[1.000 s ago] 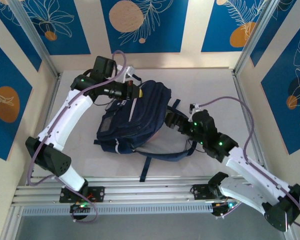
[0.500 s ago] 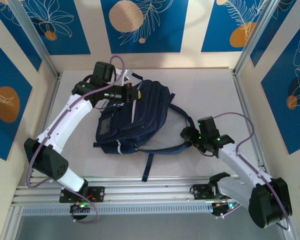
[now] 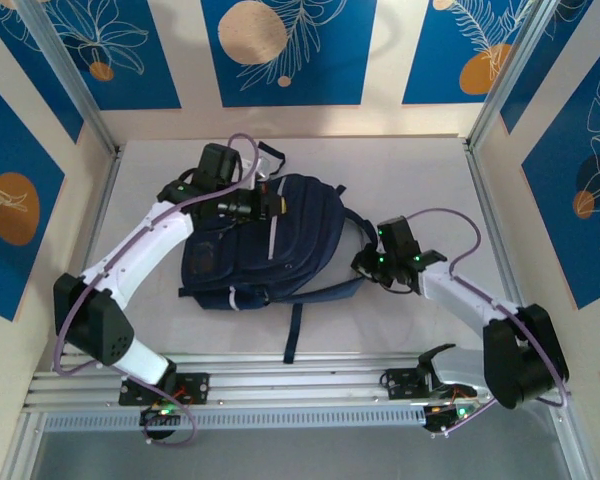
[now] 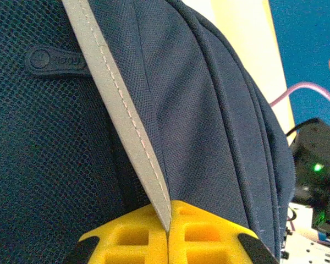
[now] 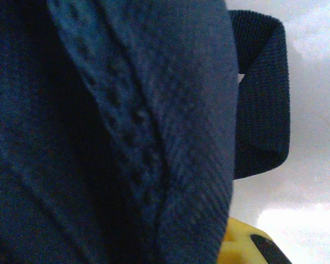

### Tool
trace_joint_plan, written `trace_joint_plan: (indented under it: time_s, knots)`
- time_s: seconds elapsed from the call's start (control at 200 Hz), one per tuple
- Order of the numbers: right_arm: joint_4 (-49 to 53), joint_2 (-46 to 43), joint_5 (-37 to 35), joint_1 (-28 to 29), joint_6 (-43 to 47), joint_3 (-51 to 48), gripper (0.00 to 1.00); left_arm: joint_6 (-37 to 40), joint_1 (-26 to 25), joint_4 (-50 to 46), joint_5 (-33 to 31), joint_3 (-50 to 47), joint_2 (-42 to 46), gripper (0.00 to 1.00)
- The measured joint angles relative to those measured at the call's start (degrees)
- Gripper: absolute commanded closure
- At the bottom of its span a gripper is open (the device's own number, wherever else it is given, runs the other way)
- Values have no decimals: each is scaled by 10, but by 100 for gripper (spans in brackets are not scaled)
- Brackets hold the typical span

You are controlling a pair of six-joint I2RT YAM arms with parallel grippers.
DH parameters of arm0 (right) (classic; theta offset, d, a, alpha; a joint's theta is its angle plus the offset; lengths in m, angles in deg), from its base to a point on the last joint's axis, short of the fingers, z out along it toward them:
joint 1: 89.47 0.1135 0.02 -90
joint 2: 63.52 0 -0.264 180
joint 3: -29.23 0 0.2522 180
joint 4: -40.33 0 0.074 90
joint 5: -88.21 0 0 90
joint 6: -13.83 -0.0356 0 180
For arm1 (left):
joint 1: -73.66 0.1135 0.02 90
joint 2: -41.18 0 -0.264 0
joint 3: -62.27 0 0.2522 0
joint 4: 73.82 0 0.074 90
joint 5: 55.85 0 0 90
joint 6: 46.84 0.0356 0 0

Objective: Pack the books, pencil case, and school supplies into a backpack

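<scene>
Backpack [image 3: 280, 240] is partly held up off the counter [image 3: 420, 170] by the left gripper. Its long axis runs roughly crosswise between the two arms, tilted a little so the right end sits farther back.

Left fingers [image 3: 275, 205] are on top of the pack, at its far edge. In the left wrist view the left fingers [image 4: 169, 242] are closed, with the pale grey stripe [image 4: 121, 110] pinched between the yellow pads. The stripe runs straight out ahead of them, and the mesh panel lies to the left of it.

Right fingers [image 3: 363, 265] are at the pack's right end, gripping the fabric. In the right wrist view navy cloth lies right in front of the fingers, and a loop of strap [image 5: 261, 93] sits to the right of it on the bare counter. One yellow pad shows low in that view. This pair has closed on the cloth.

Judgement:
- The next move turns on the two holds being at different places on the pack, left on the top stripe and right at the end nearest it.
- Pulling the holds apart should tension the cloth between them.
- The right arm is nearer the strap end.
- Risk: the right fingers may have caught only the strap or loose fabric.
</scene>
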Motion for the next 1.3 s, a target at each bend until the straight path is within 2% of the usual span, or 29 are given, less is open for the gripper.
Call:
trace_joint_plan:
  time_s: [0.205,0.345,0.42,0.515,0.66,0.755,0.845,0.925,1.105,1.3]
  knots:
    - [0,118,17,-11,4,89,100,0,-18,31,-12,-21,-56,88]
    - [-3,143,16,-12,4,112,100,0,-26,38,-14,-23,-100,87]
    - [5,155,16,-13,4,131,100,0,-30,38,-15,-14,-119,80]
    - [18,186,12,-17,8,168,84,-1,-31,39,-16,3,-143,65]
    - [30,216,-16,-25,8,212,41,3,-31,39,-26,11,-149,49]
    - [35,202,-53,-28,16,221,27,7,-32,29,-45,12,-139,43]
    - [56,174,-94,-25,21,226,18,14,-32,-1,-87,8,-98,38]
    - [76,134,-130,-18,28,227,15,21,-32,-24,-126,-6,-31,34]
    - [108,28,-198,21,40,219,18,17,-32,-43,-210,-54,160,27]
    - [105,-115,-234,123,73,158,24,-25,-32,-64,-272,-142,299,22]
